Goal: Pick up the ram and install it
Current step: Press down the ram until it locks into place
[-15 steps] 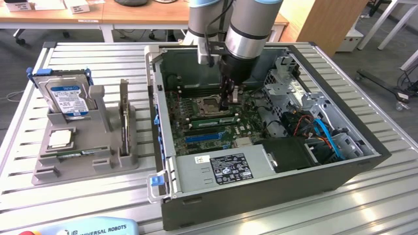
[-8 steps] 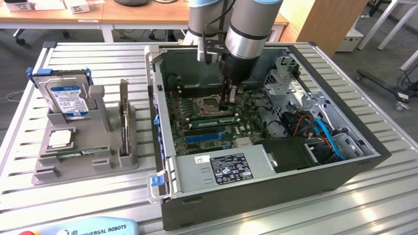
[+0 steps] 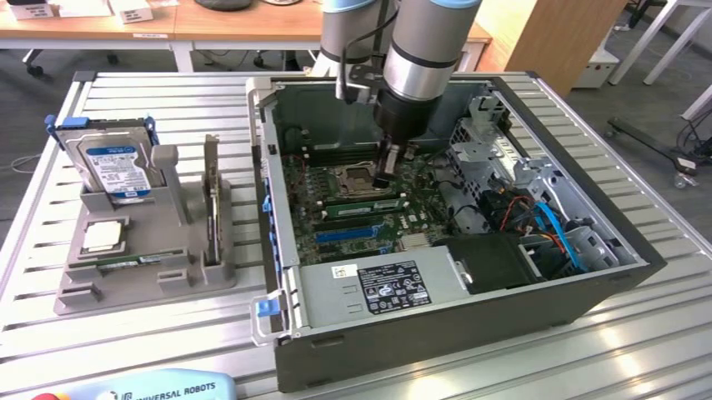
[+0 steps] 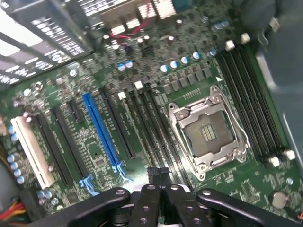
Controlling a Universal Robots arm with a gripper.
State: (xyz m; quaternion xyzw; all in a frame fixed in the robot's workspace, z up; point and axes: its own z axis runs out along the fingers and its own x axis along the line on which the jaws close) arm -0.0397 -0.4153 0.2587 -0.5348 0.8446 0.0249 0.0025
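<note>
1. Currently, the robot arm (image 3: 428,50) reaches straight down into an open computer case (image 3: 445,325) that lies on its side on a slatted metal table (image 3: 133,333).
2. The gripper (image 3: 385,178) is low over the main board (image 3: 292,193), just at the edge of the empty processor socket (image 3: 353,177) on the exterior view's right.
3. Its black fingers (image 4: 147,203) are pressed together with no gap between them, and nothing is pinched between them.
4. The ram (image 3: 356,202), a thin green stick, sits on edge in the row of memory slots just beside the socket, on the side nearer the blue slot (image 4: 102,130).
5. The fingertips are at or just above the end of the ram toward the exterior view's right; whether they touch it I cannot tell.
6. In the wrist view the closed tips hang over the long dark memory slots next to the socket's metal frame.
7. A grey tray (image 3: 145,283) stands on the table, close beside the case toward the exterior view's left.
8. On the tray a hard drive (image 3: 112,171) with a blue label stands upright, a square silver chip (image 3: 102,236) lies flat, and a larger card (image 3: 212,192) stands on edge.
9. A grey power supply (image 3: 384,287) with a black label fills the near corner of the case.
</note>
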